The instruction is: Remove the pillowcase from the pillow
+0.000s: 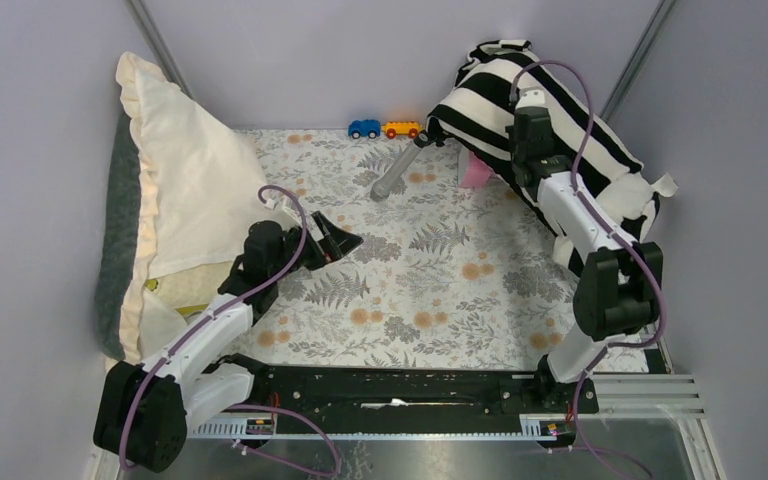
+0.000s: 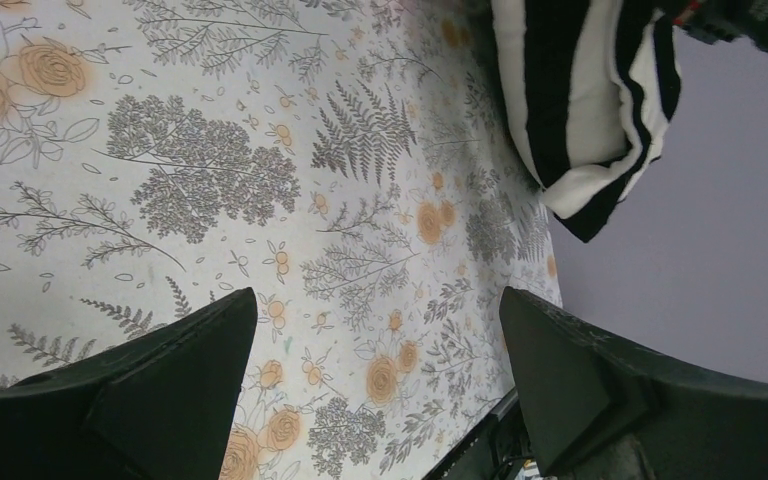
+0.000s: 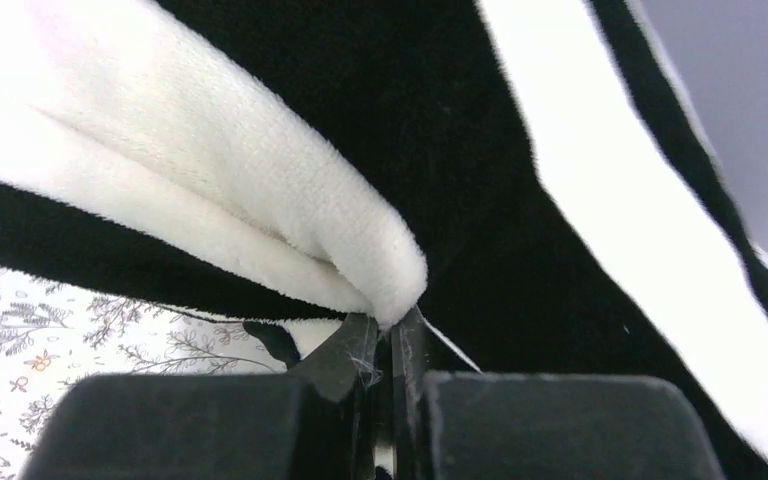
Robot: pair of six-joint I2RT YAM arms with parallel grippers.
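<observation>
The black and white striped pillowcase (image 1: pixel 550 120) lies bulging at the back right of the table, lifted at its top. My right gripper (image 1: pixel 526 100) is shut on a pinched fold of it. In the right wrist view the jaws (image 3: pixel 390 325) are closed on a white plush fold of the pillowcase (image 3: pixel 260 180). The off-white pillow is hidden; only the case shows. My left gripper (image 1: pixel 345 240) is open and empty, well above the floral cloth left of centre. The left wrist view shows its spread gripper (image 2: pixel 375 300) and a corner of the pillowcase (image 2: pixel 580 100) far off.
A cream ruffled-edge pillow with grey backing (image 1: pixel 190 190) leans against the left wall. A blue toy car (image 1: pixel 365 128) and an orange one (image 1: pixel 401 129) sit at the back. A grey cylinder (image 1: pixel 395 172) and a pink object (image 1: pixel 475 172) lie by the pillowcase.
</observation>
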